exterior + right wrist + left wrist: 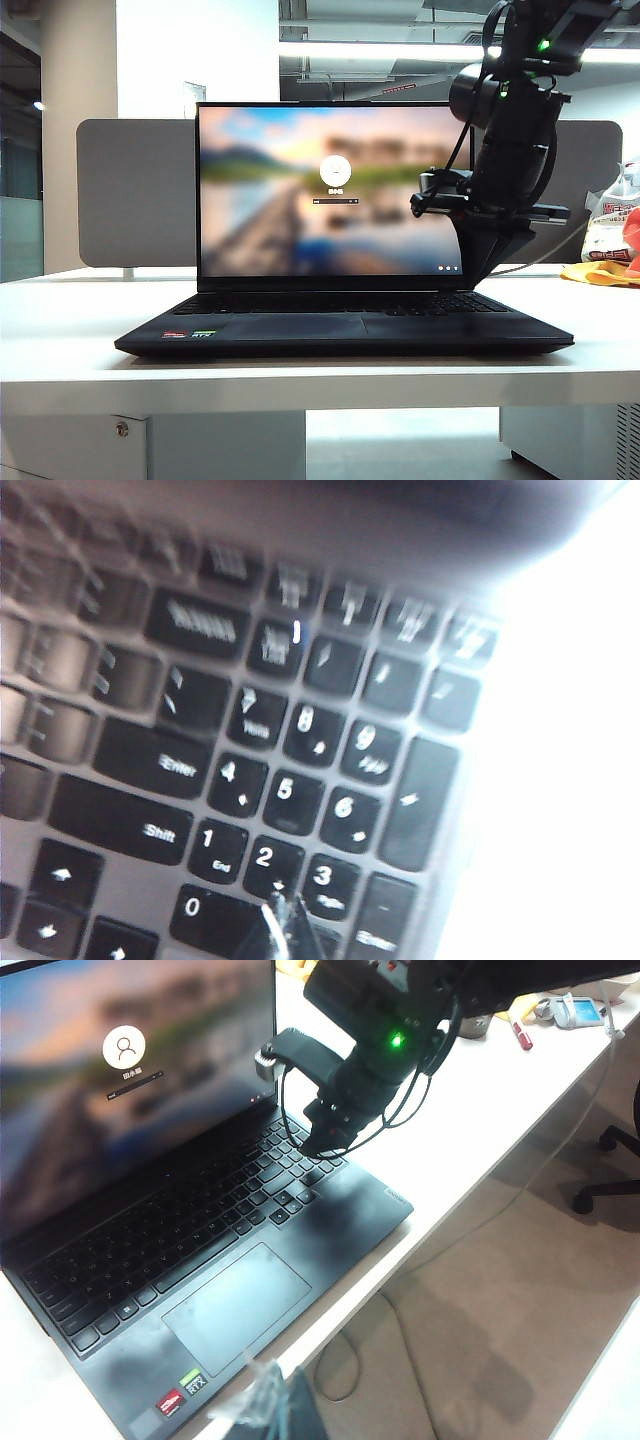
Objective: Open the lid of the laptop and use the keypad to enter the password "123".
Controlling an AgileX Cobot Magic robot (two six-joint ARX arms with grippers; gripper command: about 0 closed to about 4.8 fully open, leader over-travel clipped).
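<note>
Right wrist view: the right claw (283, 920) (pinched together) hovers by key 2 (266, 861) on the laptop (340, 325); it might hit two keys. Left claw (268, 1400): shut.

Upright lid (330, 190) behind right gripper (283, 920)

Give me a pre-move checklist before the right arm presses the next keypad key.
1. Lid open, login screen showing: ok.
2. Right gripper over the number keypad, tip between keys 2 and 3: ok.
3. Right jaws shut to a point: ok.
4. Digits already entered: cannot tell, field too small.
5. Left gripper clear of the laptop, hanging beyond its front edge: ok.
6. Left jaws open or shut: shut.
</note>
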